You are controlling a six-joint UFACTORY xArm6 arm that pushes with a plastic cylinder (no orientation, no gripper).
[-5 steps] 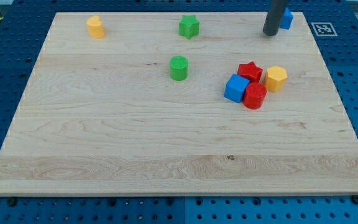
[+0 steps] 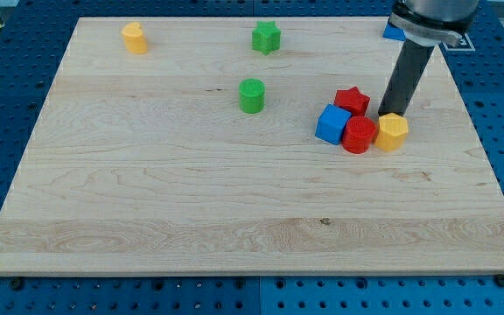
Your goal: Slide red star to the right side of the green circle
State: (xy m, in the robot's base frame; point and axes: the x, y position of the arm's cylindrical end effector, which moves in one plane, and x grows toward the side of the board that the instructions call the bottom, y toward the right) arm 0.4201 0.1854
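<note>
The red star point(image 2: 352, 100) sits right of centre on the wooden board point(image 2: 147, 192), touching a blue cube point(image 2: 332, 124) and a red cylinder point(image 2: 359, 135) below it. The green circle point(image 2: 251, 95) stands apart, to the star's left. My tip point(image 2: 388, 115) is just right of the red star, against the top of the yellow hexagon block point(image 2: 392, 132). The rod rises toward the view's top right.
A green star point(image 2: 267, 38) lies near the top edge. A yellow block point(image 2: 134, 38) is at the top left. A blue block point(image 2: 394, 32) at the top right is mostly hidden behind the arm.
My tip has moved from the top right edge down to the cluster. The yellow hexagon has shifted down the view, now beside the red cylinder.
</note>
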